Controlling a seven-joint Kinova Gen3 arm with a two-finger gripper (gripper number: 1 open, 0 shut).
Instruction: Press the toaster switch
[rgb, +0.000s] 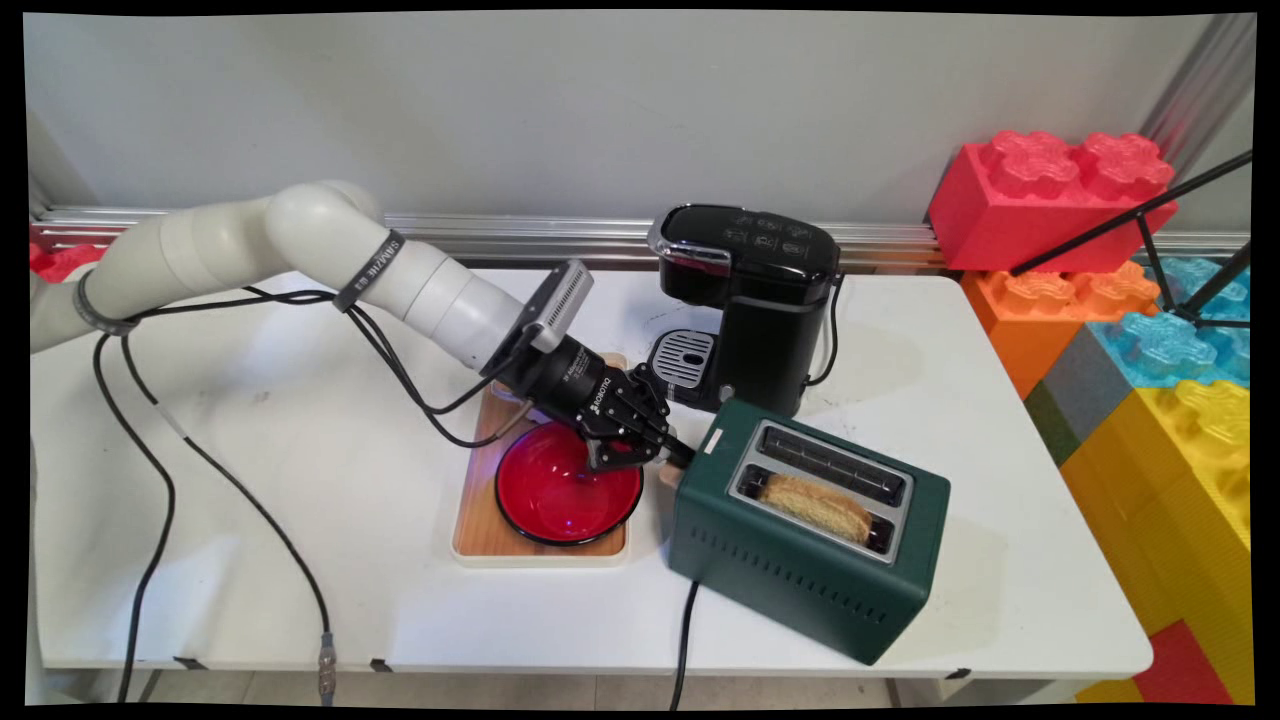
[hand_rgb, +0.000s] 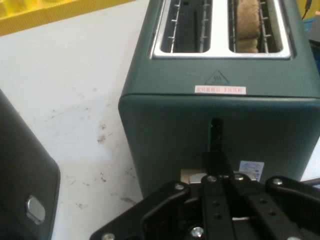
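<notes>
A dark green two-slot toaster (rgb: 800, 560) stands on the white table, with a slice of toast (rgb: 815, 505) in its near slot. My gripper (rgb: 685, 455) is at the toaster's left end, its fingers pressed together against the vertical lever slot (hand_rgb: 216, 132). The tan lever knob (rgb: 666, 476) sits low, just under the fingertips. In the hand view the toaster (hand_rgb: 170, 130) fills the centre and right of the frame, the toast (hand_rgb: 246, 25) shows in the right slot, and my gripper (hand_rgb: 216, 162) touches the slot's lower part with nothing between its fingers.
A red bowl (rgb: 560, 490) rests on a wooden tray (rgb: 480, 540) under my wrist. A black coffee machine (rgb: 750, 300) stands just behind the toaster. Big foam blocks (rgb: 1150, 400) and a black tripod leg (rgb: 1130, 220) line the right side. Cables (rgb: 160, 470) trail across the table's left.
</notes>
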